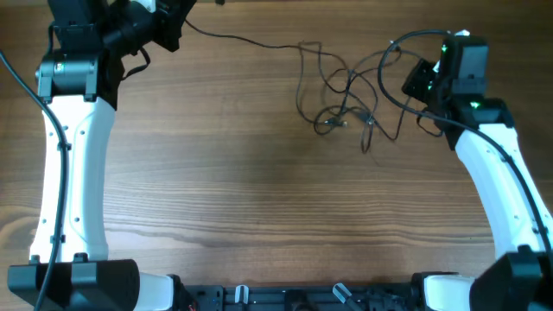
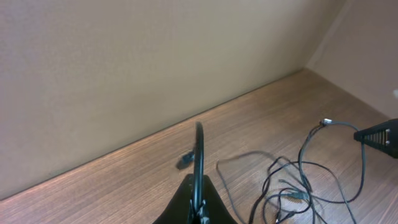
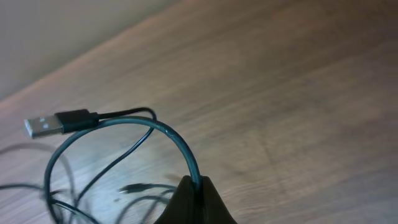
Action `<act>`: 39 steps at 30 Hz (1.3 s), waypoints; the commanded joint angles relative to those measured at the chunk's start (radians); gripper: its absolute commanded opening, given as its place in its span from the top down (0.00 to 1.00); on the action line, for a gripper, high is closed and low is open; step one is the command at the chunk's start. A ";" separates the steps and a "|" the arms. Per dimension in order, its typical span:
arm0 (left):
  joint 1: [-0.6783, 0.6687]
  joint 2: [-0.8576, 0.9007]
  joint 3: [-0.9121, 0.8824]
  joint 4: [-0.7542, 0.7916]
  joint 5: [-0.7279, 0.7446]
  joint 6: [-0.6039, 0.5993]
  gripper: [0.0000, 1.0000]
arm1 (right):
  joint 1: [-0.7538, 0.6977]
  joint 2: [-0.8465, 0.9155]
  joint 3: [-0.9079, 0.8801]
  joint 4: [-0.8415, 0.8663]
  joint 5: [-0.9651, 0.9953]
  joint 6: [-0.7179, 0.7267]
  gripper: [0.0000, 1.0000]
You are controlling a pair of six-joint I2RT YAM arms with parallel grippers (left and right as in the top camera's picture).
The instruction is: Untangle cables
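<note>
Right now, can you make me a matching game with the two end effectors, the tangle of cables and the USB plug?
1. left end effector
2. right end effector
3. tangle of cables
4. USB plug

A. silver tip
B. shut on one cable, far left
C. loose heap, far middle
D. shut on a cable loop, right side

Pairs: 1-B, 2-D, 3-C, 4-A

Soft, even indoor light.
The right wrist view blurs beyond the fingers [image 3: 198,202]; beyond, cables [image 3: 180,146] cast faint shadows on the table [image 3: 298,93].
</note>
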 commanded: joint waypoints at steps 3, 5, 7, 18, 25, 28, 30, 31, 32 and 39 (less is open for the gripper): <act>0.051 0.002 0.019 -0.002 -0.002 0.023 0.96 | -0.051 0.017 0.018 -0.026 0.185 0.087 0.96; 0.082 0.000 0.019 -0.009 -0.002 0.023 0.96 | -0.077 0.017 0.018 -0.044 0.192 0.085 0.95; 0.106 -0.002 0.019 -0.012 -0.002 0.023 0.96 | -0.105 0.018 0.018 -0.063 0.192 0.085 0.95; 0.206 -0.054 0.019 -0.021 -0.002 0.021 0.96 | -0.157 0.020 0.018 -0.105 0.175 0.077 0.95; 0.238 -0.084 0.019 -0.081 0.023 0.019 0.87 | -0.157 0.037 0.018 -0.100 0.087 0.055 0.95; 0.224 -0.084 0.019 -0.104 0.052 0.019 0.73 | -0.156 0.043 0.018 -0.092 0.047 0.051 0.95; 0.208 -0.084 0.019 -0.108 0.055 0.019 0.86 | -0.155 0.043 0.018 -0.092 0.028 0.050 0.95; 0.198 -0.084 0.019 -0.106 0.055 0.020 0.88 | -0.154 0.043 0.018 -0.091 0.010 0.039 0.96; 0.191 -0.084 0.019 -0.105 0.055 0.020 0.89 | -0.153 0.043 0.018 -0.088 -0.015 0.019 0.95; 0.104 -0.084 0.019 -0.111 0.055 0.019 0.87 | -0.153 0.044 0.018 -0.087 -0.135 -0.038 0.45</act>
